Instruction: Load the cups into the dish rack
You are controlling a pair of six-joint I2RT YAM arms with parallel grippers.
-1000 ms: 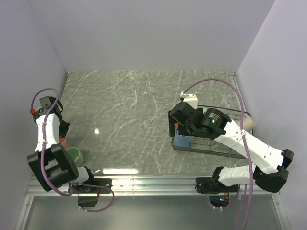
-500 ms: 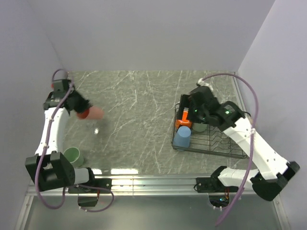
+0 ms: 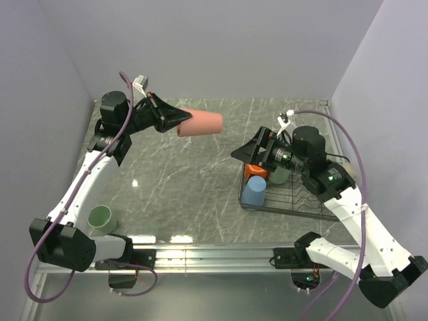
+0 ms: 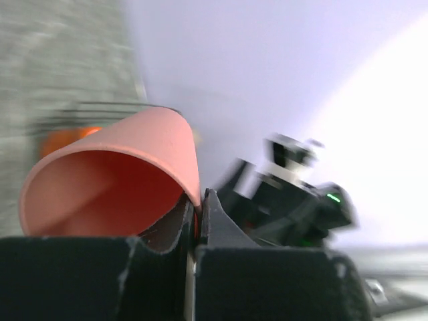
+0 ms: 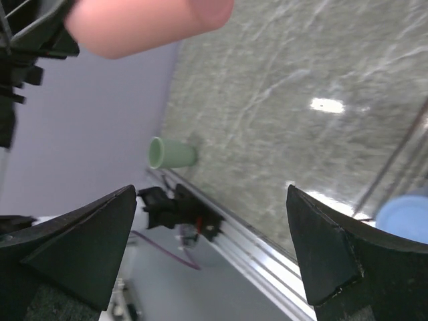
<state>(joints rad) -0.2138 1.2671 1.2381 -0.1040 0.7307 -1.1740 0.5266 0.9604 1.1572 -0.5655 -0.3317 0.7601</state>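
Observation:
My left gripper (image 3: 178, 122) is shut on the rim of the salmon-pink cup (image 3: 202, 122) and holds it on its side, high above the table's back middle. The wrist view shows one finger inside the cup (image 4: 114, 180) and one outside. My right gripper (image 3: 245, 148) is open and empty at the left end of the dark wire dish rack (image 3: 301, 204), pointing left. The rack holds a blue cup (image 3: 254, 191), the orange mug (image 3: 255, 170) and a pale green cup (image 3: 279, 176). A beige cup (image 3: 349, 171) lies at the rack's right end. Another pale green cup (image 3: 101, 217) stands at the near left.
The grey marble table (image 3: 187, 180) lies between the arms. Purple-white walls close it in on the left, back and right. A metal rail (image 3: 214, 251) runs along the near edge. In the right wrist view the pink cup (image 5: 147, 23), green cup (image 5: 170, 152) and blue cup (image 5: 404, 217) show.
My left arm lifted the pink cup off the left side of the table and swung it up and right. My right gripper left the blue cup in the rack, rose and turned left.

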